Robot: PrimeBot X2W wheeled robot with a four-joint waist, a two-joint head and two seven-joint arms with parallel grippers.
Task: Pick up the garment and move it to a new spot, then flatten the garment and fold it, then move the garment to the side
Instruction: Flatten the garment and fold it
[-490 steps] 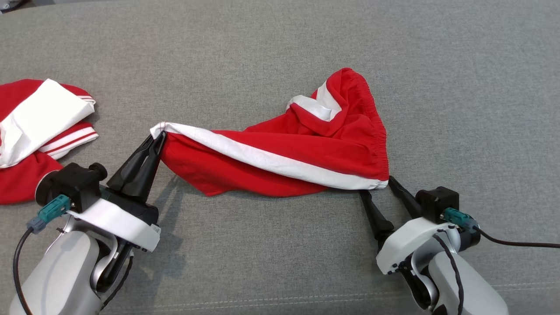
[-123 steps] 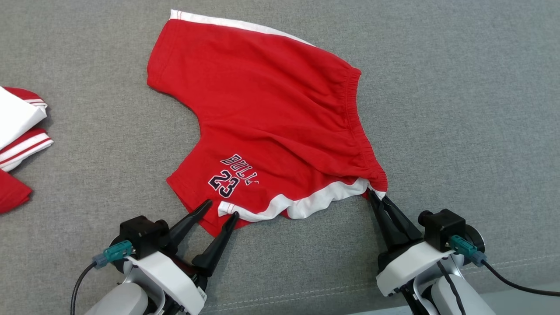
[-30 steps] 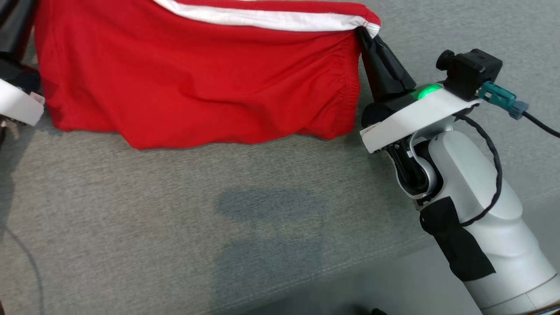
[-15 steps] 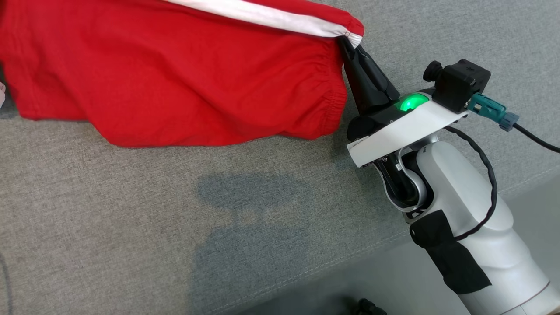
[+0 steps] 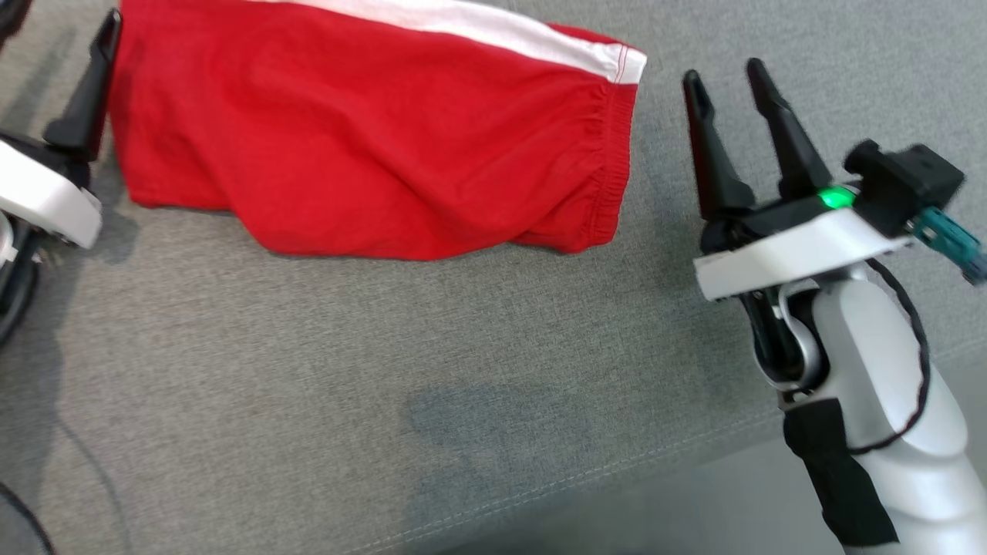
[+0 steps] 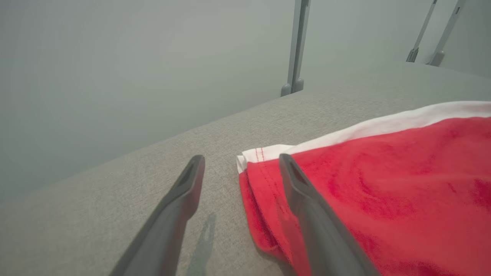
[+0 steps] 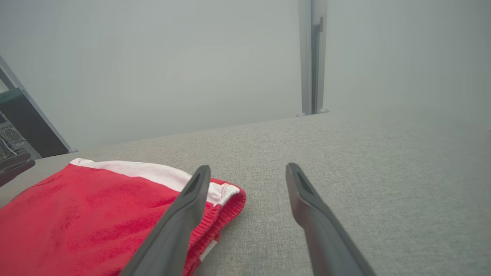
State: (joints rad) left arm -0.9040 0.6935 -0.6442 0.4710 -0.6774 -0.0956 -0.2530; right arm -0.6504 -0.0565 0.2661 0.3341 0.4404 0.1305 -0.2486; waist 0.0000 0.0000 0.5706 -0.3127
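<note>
The garment [image 5: 370, 146], red shorts with a white side stripe, lies folded on the grey cushioned surface [image 5: 308, 370]. My right gripper [image 5: 721, 73] stands open just right of the elastic waistband end, apart from the cloth. In the right wrist view the right gripper [image 7: 248, 168] has the garment [image 7: 96, 207] beside and under its left finger. My left gripper [image 6: 241, 158] is open at the hem corner of the garment [image 6: 383, 172], its right finger above the red cloth. One of the left fingers [image 5: 96, 77] shows at the garment's left edge in the head view.
The grey surface's front seam and edge [image 5: 617, 470] run along the lower right, with floor beyond. Grey metal posts [image 6: 297, 46] [image 7: 312, 57] stand behind the far edge. A thin black cable [image 5: 23, 509] lies at the lower left.
Both grippers have opened and let go of the garment, which has dropped flat on the surface. The right gripper has drawn off to the right of the waistband. The head camera has shifted.
</note>
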